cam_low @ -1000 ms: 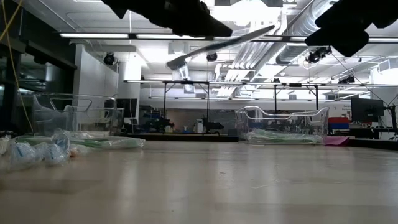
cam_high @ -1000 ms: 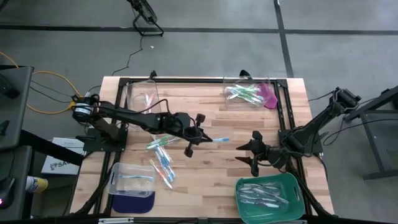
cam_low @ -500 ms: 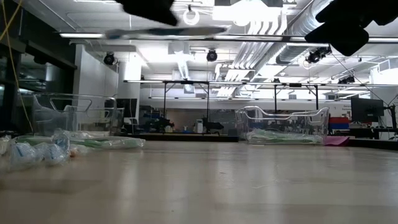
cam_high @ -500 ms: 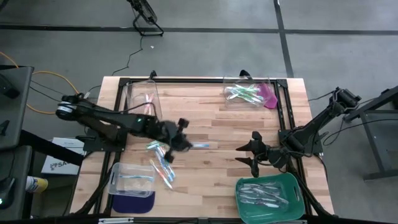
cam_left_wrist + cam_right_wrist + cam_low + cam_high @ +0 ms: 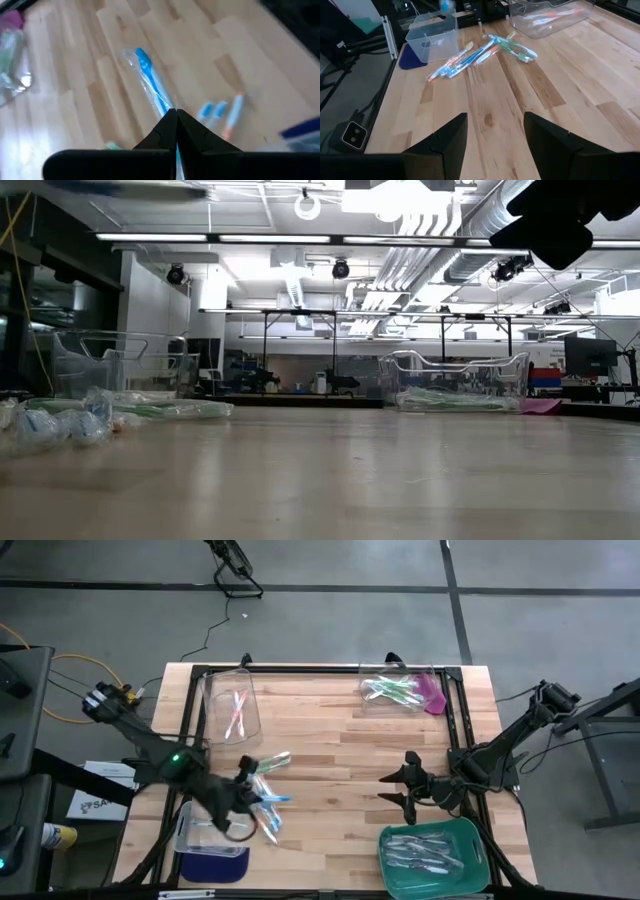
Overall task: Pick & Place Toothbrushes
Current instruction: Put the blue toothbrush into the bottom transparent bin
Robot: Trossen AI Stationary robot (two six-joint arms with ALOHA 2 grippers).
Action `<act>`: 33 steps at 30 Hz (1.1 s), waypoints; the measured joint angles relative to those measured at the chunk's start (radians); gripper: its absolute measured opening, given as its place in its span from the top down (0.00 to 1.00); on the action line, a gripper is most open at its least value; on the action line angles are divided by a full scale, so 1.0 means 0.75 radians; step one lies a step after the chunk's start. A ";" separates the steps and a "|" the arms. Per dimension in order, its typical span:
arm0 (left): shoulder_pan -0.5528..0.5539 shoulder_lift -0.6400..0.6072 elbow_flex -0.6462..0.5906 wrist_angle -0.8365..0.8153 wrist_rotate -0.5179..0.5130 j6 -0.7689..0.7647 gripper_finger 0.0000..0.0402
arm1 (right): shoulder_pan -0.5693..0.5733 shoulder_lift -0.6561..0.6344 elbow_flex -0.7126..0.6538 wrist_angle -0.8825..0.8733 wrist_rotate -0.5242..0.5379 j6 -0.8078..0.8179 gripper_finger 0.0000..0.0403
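My left gripper [image 5: 252, 802] hangs over the table's near left part, shut on a blue toothbrush [image 5: 150, 75] in a clear wrapper. The brush points toward the table's right side, head [image 5: 141, 54] outward. Below it, loose toothbrushes [image 5: 266, 822] in blue and orange lie flat on the wood, with a pale green one [image 5: 268, 763] farther back. In the low view the held brush is a blurred streak [image 5: 110, 189]. My right gripper [image 5: 404, 786] waits open above the table's right part, nothing between its fingers [image 5: 445, 142]. My left gripper pinches the toothbrush's handle [image 5: 167, 107] between its two fingertips. The fingers slant downward toward the table's right side and lie along the brush, which sticks out beyond them. The brush is lifted clear of the table, its head end lowest.
A clear bin [image 5: 232, 705] with pink brushes stands far left, and another [image 5: 398, 690] with green brushes far right beside a pink pad [image 5: 436, 696]. A third clear bin [image 5: 212, 828] sits near left on a blue pad. A green tray [image 5: 432, 850] holds pale brushes near right.
My left gripper has swung from the table's middle toward the left and near edges, keeping its height and turning, still shut on the blue toothbrush. The brush has travelled with it, clear of the table. My right gripper has kept still.
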 joint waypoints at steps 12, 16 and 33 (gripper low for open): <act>-0.405 -0.001 -0.033 -0.297 -0.067 -0.641 1.00 | 0.000 0.000 0.000 0.001 0.003 0.000 0.53; -0.553 0.005 -0.074 -0.293 -0.108 -0.800 1.00 | 0.000 0.000 0.000 0.001 0.003 0.000 0.53; -0.748 0.123 -0.288 -0.103 -0.153 -1.135 1.00 | 0.000 0.000 0.000 0.001 0.004 0.000 0.53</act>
